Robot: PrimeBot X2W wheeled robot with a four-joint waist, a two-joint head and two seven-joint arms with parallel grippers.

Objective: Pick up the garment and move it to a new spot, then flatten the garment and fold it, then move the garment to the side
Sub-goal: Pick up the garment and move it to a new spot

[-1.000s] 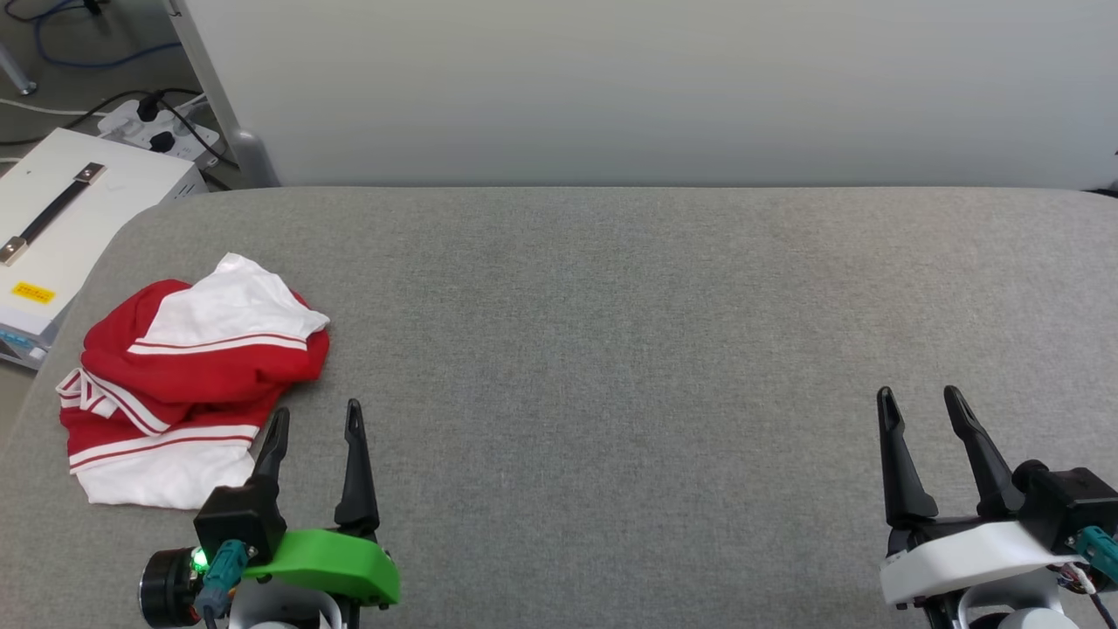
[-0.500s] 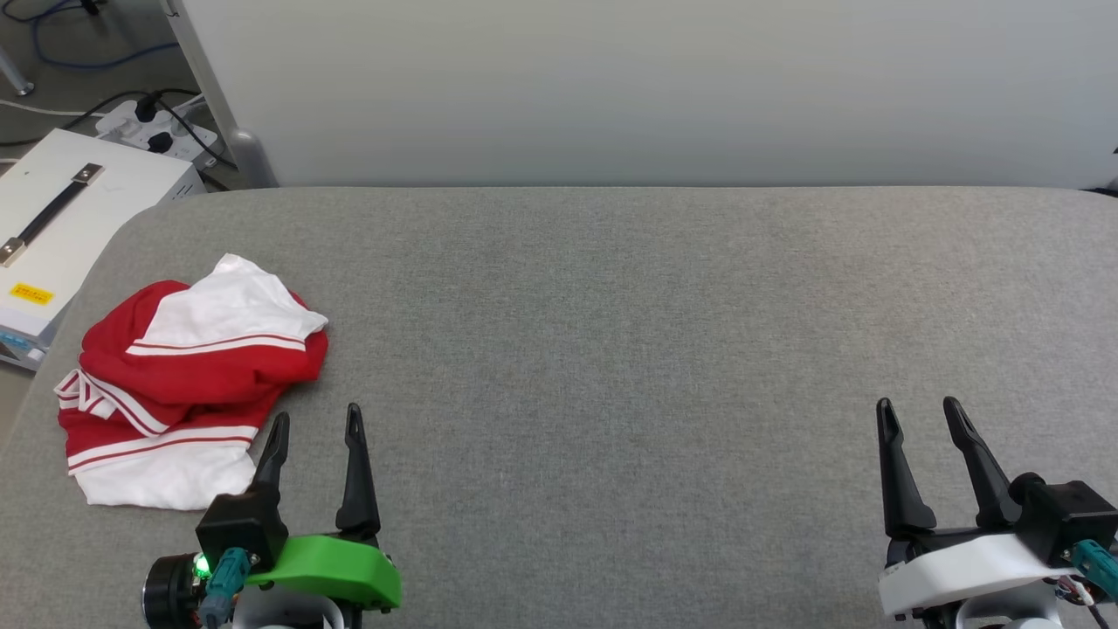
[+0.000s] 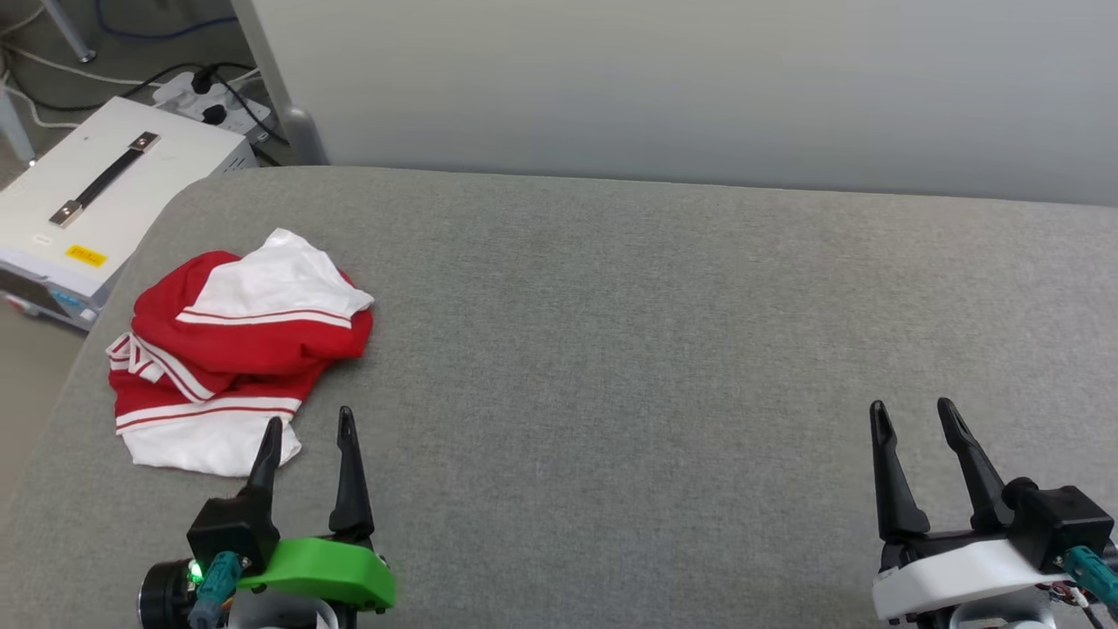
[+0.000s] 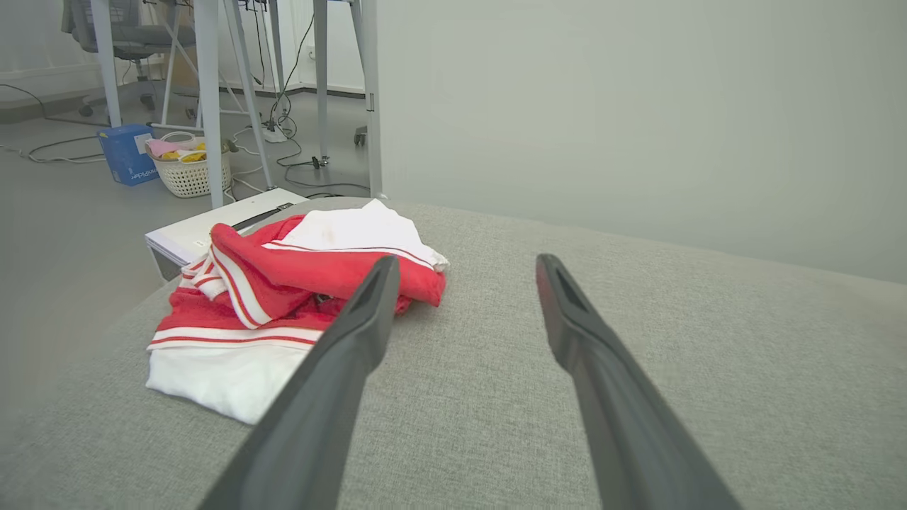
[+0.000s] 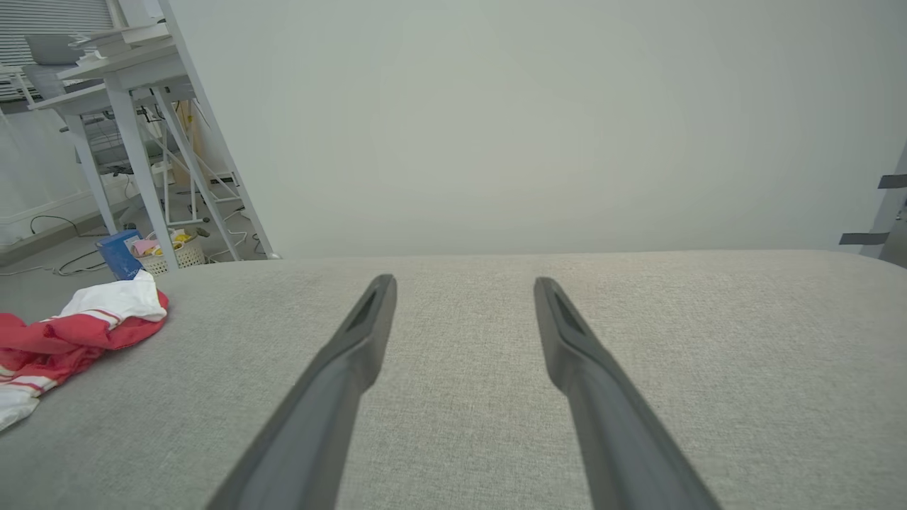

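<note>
Item: the garment [image 3: 236,349], red with white sleeves and striped trim. It lies crumpled in a heap at the left end of the grey padded table [image 3: 629,332], near the rounded far-left corner; one white sleeve sits on top and another white part spreads at the heap's near edge.

Item: left gripper [image 3: 310,418], green-shelled wrist, two dark fingers spread wide, nothing between them. It stands just beside the near-right edge of the heap; seen from the head, its left finger crosses the white hem, but it does not touch the cloth.

Item: right gripper [image 3: 912,407], white-shelled wrist, fingers likewise spread and holding nothing. It is over the grey cloth at the right end, well apart from the garment.

Surroundings — a white case [image 3: 105,201] with a black handle and yellow label, on the floor past the table's left edge and close to the heap; a power strip [image 3: 205,92] with black plugs behind it; a pale panel [image 3: 699,79] along the far side. Farther off — white table legs [image 4: 205,106], a white basket [image 4: 190,176], a blue box [image 4: 124,152]
</note>
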